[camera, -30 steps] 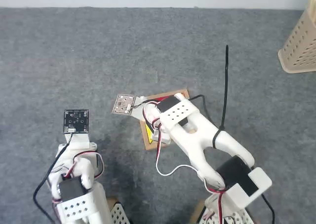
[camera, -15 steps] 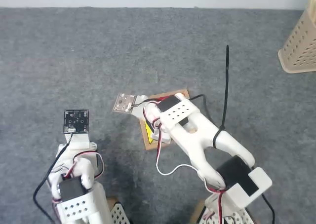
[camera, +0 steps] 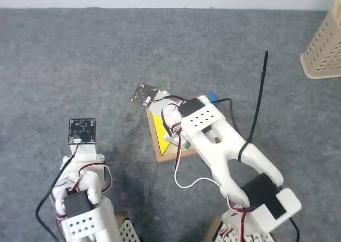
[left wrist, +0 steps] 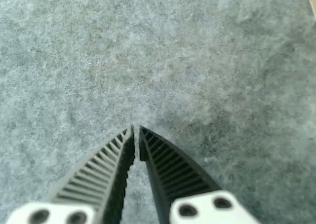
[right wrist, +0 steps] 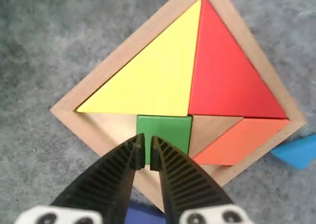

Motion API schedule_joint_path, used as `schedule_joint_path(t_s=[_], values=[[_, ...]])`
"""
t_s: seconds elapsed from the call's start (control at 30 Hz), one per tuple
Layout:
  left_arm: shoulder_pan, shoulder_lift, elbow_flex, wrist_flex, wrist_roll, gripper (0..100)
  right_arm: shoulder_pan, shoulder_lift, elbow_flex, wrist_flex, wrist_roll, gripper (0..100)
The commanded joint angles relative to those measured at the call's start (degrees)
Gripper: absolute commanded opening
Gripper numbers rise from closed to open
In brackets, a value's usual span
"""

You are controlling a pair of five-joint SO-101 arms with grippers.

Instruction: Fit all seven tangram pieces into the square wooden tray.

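- While the right gripper (right wrist: 146, 145) hangs over the green square (right wrist: 165, 132), jaws only a slit apart and nothing between them, I judge the step in hand to be leaving the tray to fetch the next loose piece.
- The square wooden tray (right wrist: 126, 55) lies mid-table, just ahead of the right arm (camera: 224, 146). Seated in it are the yellow triangle (right wrist: 153, 81), the red triangle (right wrist: 222, 76), the green square and an orange piece (right wrist: 237, 140). Bare wood shows on either side of the green square.
- Two loose pieces show. A light blue piece (right wrist: 296, 152) lies just outside the tray's far right corner. A darker blue piece (right wrist: 145, 215) lies just off the tray corner nearest the gripper.
- To do this well, I would lift straight up first, so the fingertips cannot catch the green square's edge.
- I would then spread the jaws wide before descending and close across the piece's narrow width, with the piece flat. The tray looks easy to shove on the grey carpet (left wrist: 197, 61), so I would keep clear of its rim.
- The left gripper (left wrist: 136, 132) sits over bare carpet at the near left, jaws almost touching and empty.
- Compared with a second ago, the right arm has swung farther and to the right. More of the yellow triangle is uncovered, and so is the light blue piece. The tray looks unmoved, and the left arm (camera: 80, 199) has not shifted.
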Motion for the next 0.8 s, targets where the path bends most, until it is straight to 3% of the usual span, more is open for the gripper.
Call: schedule_joint_path(t_s=[0.0,0.1,0.23,0.37,0.57,0.77], values=[[-0.18,-0.79,-0.40,0.44,-0.26,1,1.36,-4.62,-1.49,-0.66,-0.88,2.0],[-0.18,-0.79,-0.40,0.44,-0.26,1,4.88,-7.34,-1.41,-0.84,-2.02,2.0],[-0.18,-0.79,-0.40,0.44,-0.26,1,14.46,-9.98,-2.55,-2.86,-9.23,2.8],[-0.18,-0.79,-0.40,0.44,-0.26,1,21.67,-4.62,-8.97,-4.53,-19.16,11.6],[-0.18,-0.79,-0.40,0.44,-0.26,1,22.29,13.41,-27.34,1.63,-31.56,19.5],[-0.18,-0.79,-0.40,0.44,-0.26,1,22.20,29.93,-44.92,10.42,-35.25,20.9]])
